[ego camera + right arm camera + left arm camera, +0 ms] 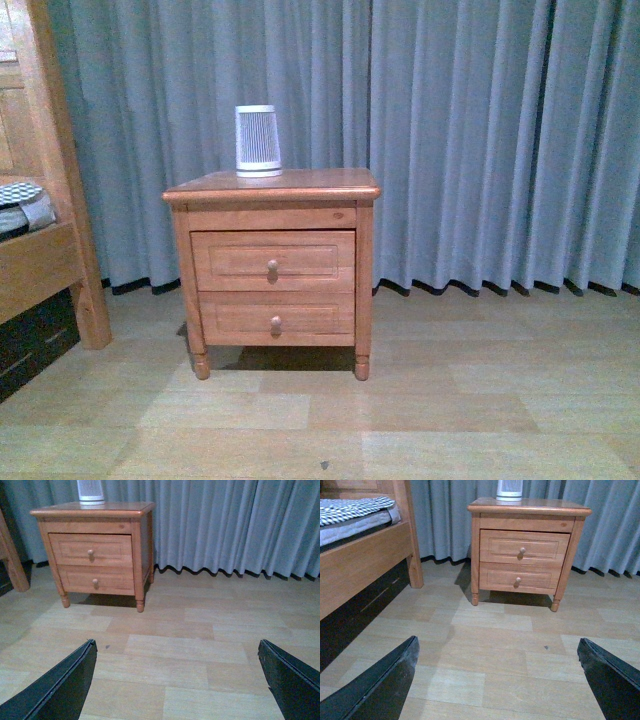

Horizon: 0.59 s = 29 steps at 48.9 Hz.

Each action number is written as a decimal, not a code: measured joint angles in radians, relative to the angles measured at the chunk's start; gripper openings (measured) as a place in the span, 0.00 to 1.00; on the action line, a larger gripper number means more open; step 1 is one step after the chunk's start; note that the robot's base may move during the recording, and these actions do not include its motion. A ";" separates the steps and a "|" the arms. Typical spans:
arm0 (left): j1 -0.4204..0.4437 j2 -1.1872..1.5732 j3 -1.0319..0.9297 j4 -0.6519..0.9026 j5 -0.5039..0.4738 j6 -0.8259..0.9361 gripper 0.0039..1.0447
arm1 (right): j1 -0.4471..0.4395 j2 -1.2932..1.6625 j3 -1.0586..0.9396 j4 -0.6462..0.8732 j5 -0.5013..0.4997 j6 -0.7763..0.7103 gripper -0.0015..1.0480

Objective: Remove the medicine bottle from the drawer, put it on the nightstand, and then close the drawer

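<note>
step: open drawer (230, 262), shut now | both jaws wide open, empty, far off | advice: approach square, pinch knob (272, 267), pull straight

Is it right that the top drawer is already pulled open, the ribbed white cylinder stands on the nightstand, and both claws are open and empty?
Not quite. The front view shows the top drawer shut, flush with the nightstand front. The rest holds: the ribbed white cylinder stands on the nightstand, and the left claw and right claw are open and empty.
</note>
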 joint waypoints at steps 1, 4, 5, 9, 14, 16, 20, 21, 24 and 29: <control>0.000 0.000 0.000 0.000 0.000 0.000 0.94 | 0.000 0.000 0.000 0.000 0.000 0.000 0.93; 0.000 0.000 0.000 0.000 0.000 0.000 0.94 | 0.000 0.000 0.000 0.000 0.000 0.000 0.93; 0.000 0.000 0.000 0.000 0.000 0.000 0.94 | 0.000 0.000 0.000 0.000 0.000 0.000 0.93; 0.000 0.000 0.000 0.000 0.000 0.000 0.94 | 0.000 0.000 0.000 0.000 0.000 0.000 0.93; 0.000 0.000 0.000 0.000 0.000 0.000 0.94 | 0.000 0.000 0.000 0.000 0.000 0.000 0.93; 0.000 0.000 0.000 0.000 0.000 0.000 0.94 | 0.000 0.000 0.000 0.000 0.000 0.000 0.93; 0.000 0.000 0.000 0.000 0.000 0.000 0.94 | 0.000 0.000 0.000 0.000 0.000 0.000 0.93; 0.000 0.000 0.000 0.000 0.000 0.000 0.94 | 0.000 0.000 0.000 0.000 0.000 0.000 0.93; 0.000 0.000 0.000 0.000 0.000 0.000 0.94 | 0.000 0.000 0.000 0.000 0.000 0.000 0.93; 0.000 0.000 0.000 0.000 0.000 0.000 0.94 | 0.000 0.000 0.000 0.000 0.000 0.000 0.93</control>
